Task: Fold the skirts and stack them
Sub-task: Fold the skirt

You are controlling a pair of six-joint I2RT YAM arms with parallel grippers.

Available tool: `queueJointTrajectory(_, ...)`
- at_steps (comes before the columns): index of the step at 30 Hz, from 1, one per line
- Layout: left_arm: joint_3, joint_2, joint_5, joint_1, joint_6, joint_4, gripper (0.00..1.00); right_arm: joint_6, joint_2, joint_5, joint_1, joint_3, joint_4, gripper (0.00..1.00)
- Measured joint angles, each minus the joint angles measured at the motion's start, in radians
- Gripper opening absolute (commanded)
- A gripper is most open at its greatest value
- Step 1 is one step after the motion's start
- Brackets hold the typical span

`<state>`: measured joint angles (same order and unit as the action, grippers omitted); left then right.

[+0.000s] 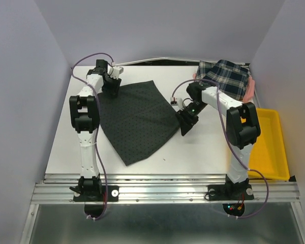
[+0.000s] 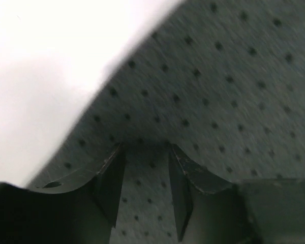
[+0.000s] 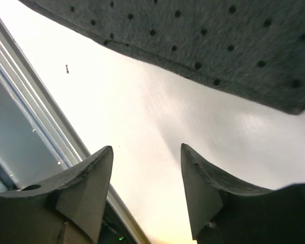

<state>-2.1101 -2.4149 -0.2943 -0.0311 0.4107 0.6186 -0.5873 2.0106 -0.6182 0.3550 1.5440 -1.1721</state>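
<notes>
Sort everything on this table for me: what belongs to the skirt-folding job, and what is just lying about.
Belongs to the job:
charcoal dotted skirt, spread out mid-table
plaid skirt, at the far right corner
pink skirt, peeking out beneath the plaid one

Just lying about:
yellow plastic tray, at the right edge

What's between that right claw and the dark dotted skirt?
Only bare white table: in the right wrist view, the right gripper sits just short of the charcoal skirt.
</notes>
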Motion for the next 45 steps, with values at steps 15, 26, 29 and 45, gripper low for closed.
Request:
queueJointTrajectory(15, 0.52, 0.58, -0.09, -0.029, 0.104, -0.052, 0.66, 0.126, 0.174, 0.091, -0.002, 0.415, 0.125, 0.84)
queueJointTrajectory(26, 0.816, 0.599, -0.068, -0.088, 0.099, -0.096, 0.61, 0.113, 0.246, 0.138, -0.002, 0.289, 0.206, 0.39)
queueJointTrajectory(29, 0.847, 0.599, -0.06, -0.115, 0.097, -0.121, 0.6, 0.109, 0.153, 0.149, -0.002, 0.124, 0.232, 0.34)
queueJointTrajectory(45, 0.417, 0.228, -0.024, -0.258, 0.031, -0.205, 0.66, 0.155, -0.093, 0.203, 0.0, -0.249, 0.264, 0.35)
